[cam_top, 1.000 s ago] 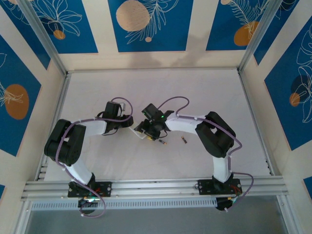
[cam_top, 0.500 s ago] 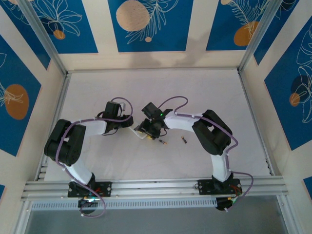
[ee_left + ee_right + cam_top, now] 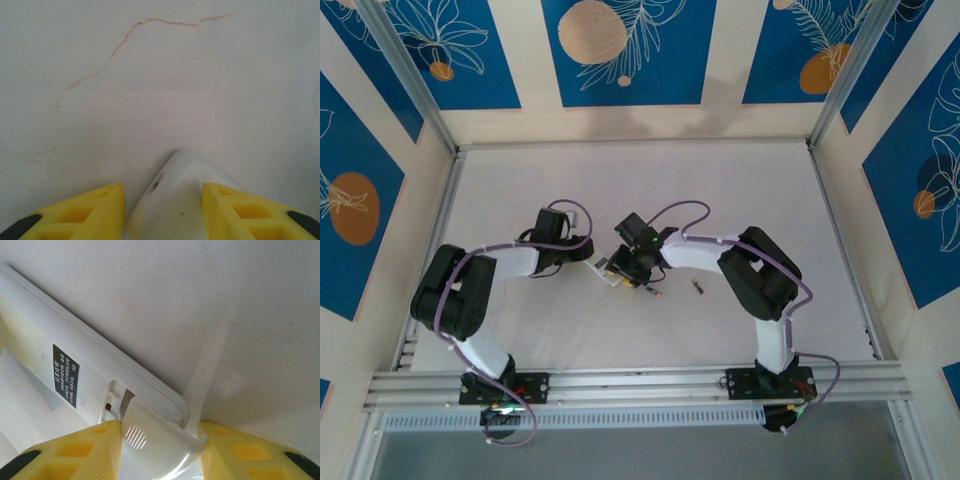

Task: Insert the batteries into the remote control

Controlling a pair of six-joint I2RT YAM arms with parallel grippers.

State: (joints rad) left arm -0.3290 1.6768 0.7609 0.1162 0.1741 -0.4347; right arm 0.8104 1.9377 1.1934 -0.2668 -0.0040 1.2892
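roughly mid-table, both arms meet over the work. the table is white, closed in by patterned blue-and-cream walls at the back and sides and by a metal rail along the near edge, where the arm bases sit. broad open surface lies toward the far wall and out to both side edges; the near strip between the arms is tighter. count: one remote control, one loose cover, two batteries, two grippers. the remote control lies at the centre, between the two grippers. left gripper comes at it from the left; in the left wrist view its yellow fingers stand partly apart with a rounded corner of the remote control between them, pressed close on both sides, so it has hold of it. right gripper comes from the right; in the right wrist view its jaws are partly closed with the curved white cover between them, touching both fingers, the cover resting against the end of the remote control at the open slot. a dark label shows on the remote's face. the left battery lies on the table just near-right of the right gripper, and the right battery further right, apart from it, both untouched.
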